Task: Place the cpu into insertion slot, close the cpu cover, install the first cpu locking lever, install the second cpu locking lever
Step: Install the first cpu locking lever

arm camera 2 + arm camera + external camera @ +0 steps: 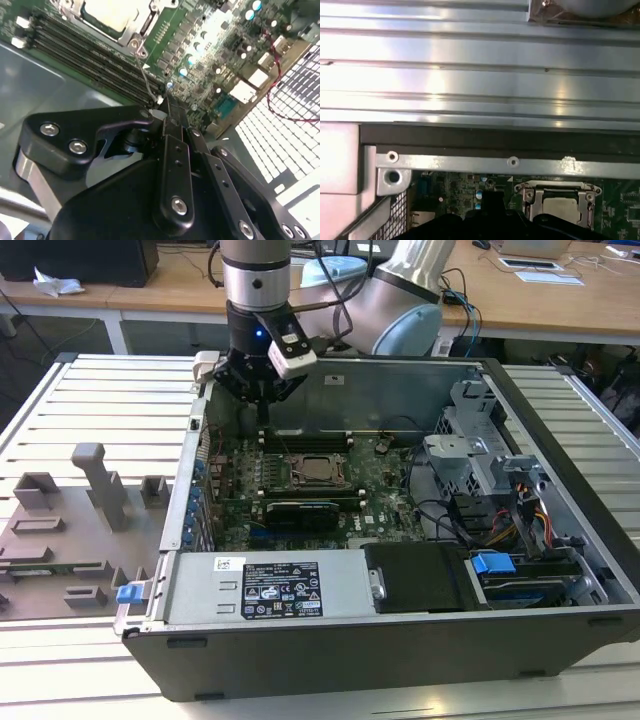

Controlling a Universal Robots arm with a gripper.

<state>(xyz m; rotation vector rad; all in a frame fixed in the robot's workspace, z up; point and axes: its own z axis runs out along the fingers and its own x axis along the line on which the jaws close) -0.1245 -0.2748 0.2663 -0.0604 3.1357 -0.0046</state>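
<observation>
- Hanging from the arm (255,280) inside the open computer case (400,650), the jaws point down at the motherboard (385,490), near the case's far wall and toward the exterior view's left of the socket.
- Jaw state: narrow. The two black fingertips (172,117) stand closed against each other with no visible gap between them.
- In the second wrist view, the fingertips meet the free end of a thin wire locking lever (147,77). Whether the wire is pinched between them or only touched cannot be told.
- The locking lever runs from one corner of the socket, across the long dark memory slots (85,55), to the fingertips.
- The cpu (317,471) lies flat in the insertion slot (318,487), its silver-grey top facing up. It also appears in both wrist views.
- The cpu cover (343,472) lies down over the cpu. Its frame surrounds the metal top, which shows through the window.
- A long black expansion card (300,512) sits just beside the socket on the near side. A grey labelled power-supply box (265,585) lies along the case's near wall.
- The case rests on a slatted metal surface (110,400). A grey fixture plate (70,530) with upright blocks lies on the surface at the exterior view's left, apart from the case.
- In the second wrist view, a red cable (272,75) crosses in front of a perforated panel (295,115)
</observation>
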